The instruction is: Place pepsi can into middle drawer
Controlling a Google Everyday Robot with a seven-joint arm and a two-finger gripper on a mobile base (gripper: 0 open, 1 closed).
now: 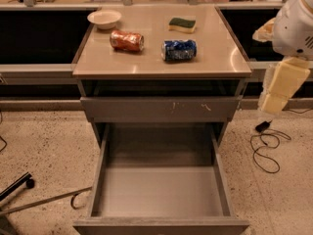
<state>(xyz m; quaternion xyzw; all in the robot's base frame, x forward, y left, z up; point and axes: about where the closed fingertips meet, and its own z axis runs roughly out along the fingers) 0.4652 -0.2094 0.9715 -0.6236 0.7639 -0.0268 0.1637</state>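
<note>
The pepsi can [179, 50], blue, dented, with silver ends, lies on its side on the beige cabinet top [146, 62], right of centre. The middle drawer [160, 190] is pulled fully out below, its grey floor bare. My gripper [275, 94] hangs on the cream and white arm at the right edge of the view. It is beside the cabinet's right front corner, above the level of the top, well apart from the can and holding nothing that I can see.
An orange-red dented can [126, 40] lies left of the pepsi can. A white bowl [104, 18] and a green sponge [182, 24] sit farther back. A shut grey drawer front with pale scratches [161, 109] is above the open drawer. A black cable [264, 148] lies on the floor.
</note>
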